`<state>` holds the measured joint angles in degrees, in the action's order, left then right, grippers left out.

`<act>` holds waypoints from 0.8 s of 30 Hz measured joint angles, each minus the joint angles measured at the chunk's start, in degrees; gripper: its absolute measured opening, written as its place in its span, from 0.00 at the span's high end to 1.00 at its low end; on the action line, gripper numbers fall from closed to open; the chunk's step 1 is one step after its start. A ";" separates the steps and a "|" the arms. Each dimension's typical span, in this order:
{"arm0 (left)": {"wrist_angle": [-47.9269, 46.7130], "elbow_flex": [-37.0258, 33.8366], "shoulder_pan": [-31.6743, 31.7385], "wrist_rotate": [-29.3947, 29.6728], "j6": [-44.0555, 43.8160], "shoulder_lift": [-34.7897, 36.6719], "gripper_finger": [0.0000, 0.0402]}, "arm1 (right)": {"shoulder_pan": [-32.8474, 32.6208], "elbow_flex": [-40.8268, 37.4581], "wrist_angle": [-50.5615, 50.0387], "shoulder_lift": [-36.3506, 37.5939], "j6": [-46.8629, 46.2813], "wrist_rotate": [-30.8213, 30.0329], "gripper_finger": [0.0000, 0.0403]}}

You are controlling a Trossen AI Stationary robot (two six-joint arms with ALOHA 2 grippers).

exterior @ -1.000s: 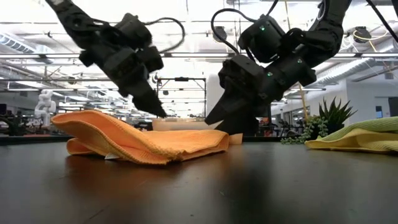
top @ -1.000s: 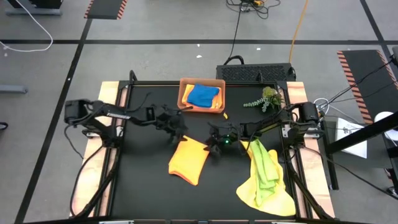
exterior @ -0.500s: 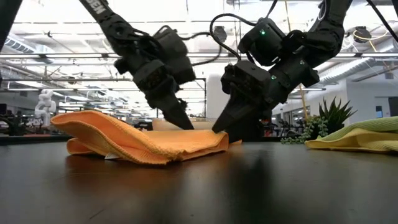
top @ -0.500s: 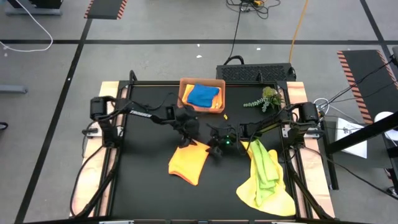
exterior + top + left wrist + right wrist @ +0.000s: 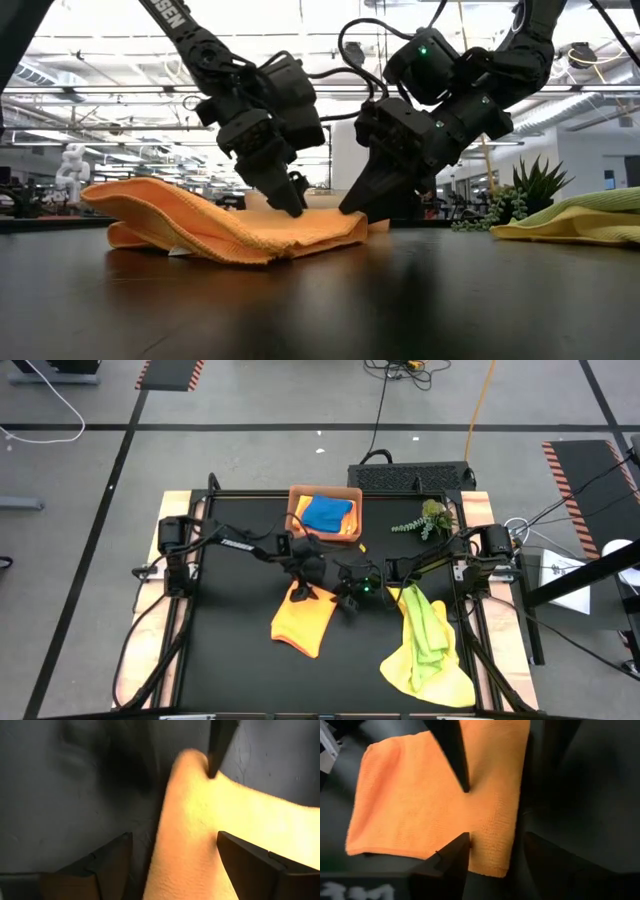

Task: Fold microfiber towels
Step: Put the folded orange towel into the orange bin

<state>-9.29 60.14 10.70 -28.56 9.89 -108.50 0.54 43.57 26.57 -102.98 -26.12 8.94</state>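
Where the folded orange towel (image 5: 302, 619) lies near the middle of the black table (image 5: 230, 660), its far edge sits directly under both grippers. The left gripper (image 5: 299, 591) comes down steeply onto that edge, and in the left wrist view its fingers (image 5: 107, 862) stand spread, one on bare table and the other over the cloth (image 5: 200, 840), so the towel's rounded edge runs between the jaws. The left arm reaches in from its base at the table's side, elbow raised and wrist bent downward in the low view (image 5: 290, 200). The right gripper (image 5: 347, 598) meets the same edge just beside it, tilted in from the opposite side (image 5: 352, 205). In the right wrist view its own finger (image 5: 451, 857) rests with its tip on the orange cloth (image 5: 405, 800); the second finger stands apart over the bare table, so these jaws are spread.

Beyond the jaws, at the table's far edge, an orange-brown tray (image 5: 296, 510) holds a blue towel (image 5: 328, 513) with yellow cloth (image 5: 304, 507) showing under it. Well out past the right gripper, a lime green towel (image 5: 427, 622) lies crumpled over a yellow towel (image 5: 435, 678). A small green plant sprig (image 5: 428, 519) lies near the tray.
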 joint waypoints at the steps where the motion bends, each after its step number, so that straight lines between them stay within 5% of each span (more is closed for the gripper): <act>1: -0.23 -0.20 -0.18 -0.02 0.02 -0.01 0.29 | 0.00 0.00 -0.02 0.00 0.09 -0.16 0.57; 14: -0.12 -1.18 -1.49 3.10 0.39 0.01 0.46 | 0.15 0.00 0.17 0.00 1.97 -3.12 0.59; 24: 1.75 -1.23 -1.81 8.85 8.05 1.12 0.87 | 1.83 0.04 1.07 0.00 2.81 0.12 0.57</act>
<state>-7.53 58.92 8.90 -19.70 17.94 -107.38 2.37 43.62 27.64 -102.98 -23.31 9.06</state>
